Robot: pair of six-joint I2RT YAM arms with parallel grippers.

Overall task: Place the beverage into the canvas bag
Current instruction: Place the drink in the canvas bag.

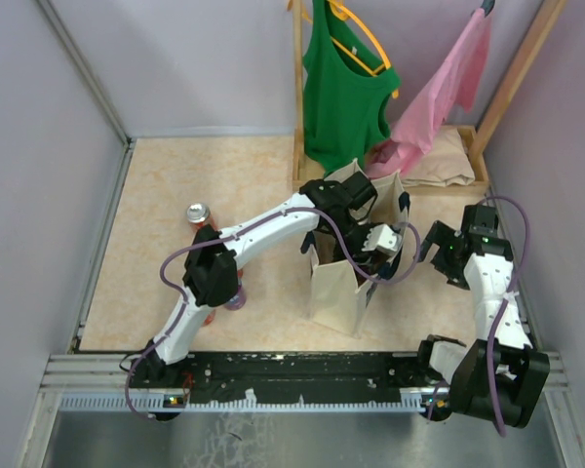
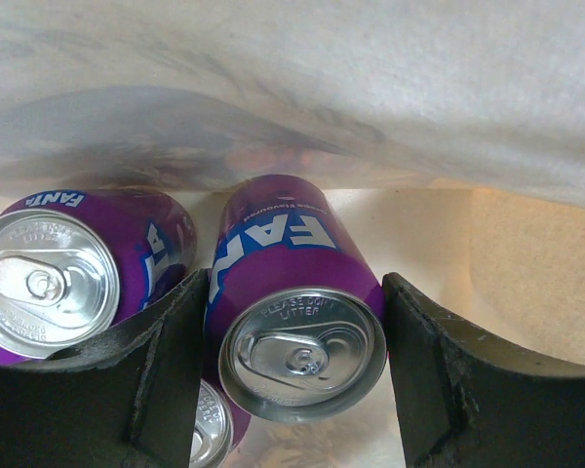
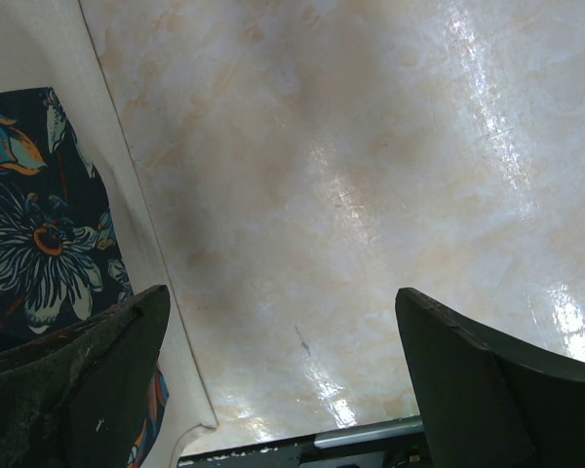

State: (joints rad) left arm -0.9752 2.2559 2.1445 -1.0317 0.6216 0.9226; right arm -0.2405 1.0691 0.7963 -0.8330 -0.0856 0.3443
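Observation:
The cream canvas bag [image 1: 336, 292] stands upright at the table's centre, and my left arm reaches down into its open top. In the left wrist view I look at the bag's inner wall [image 2: 322, 78]. My left gripper [image 2: 294, 283] is shut on a purple Fanta can [image 2: 292, 263], the beverage, with a finger pressed on each side and its silver top facing the camera. Two more purple cans lie inside, one to the left [image 2: 68, 273] and one below [image 2: 213, 434]. My right gripper [image 1: 439, 249] [image 3: 283, 380] hangs open and empty just right of the bag.
A red can [image 1: 197, 214] and a purple can [image 1: 236, 297] stand on the table left of the bag, by the left arm. A wooden rack at the back holds a green tank top [image 1: 343, 88] and a pink garment [image 1: 439, 97]. The bag's floral side [image 3: 39, 234] is close to the right gripper.

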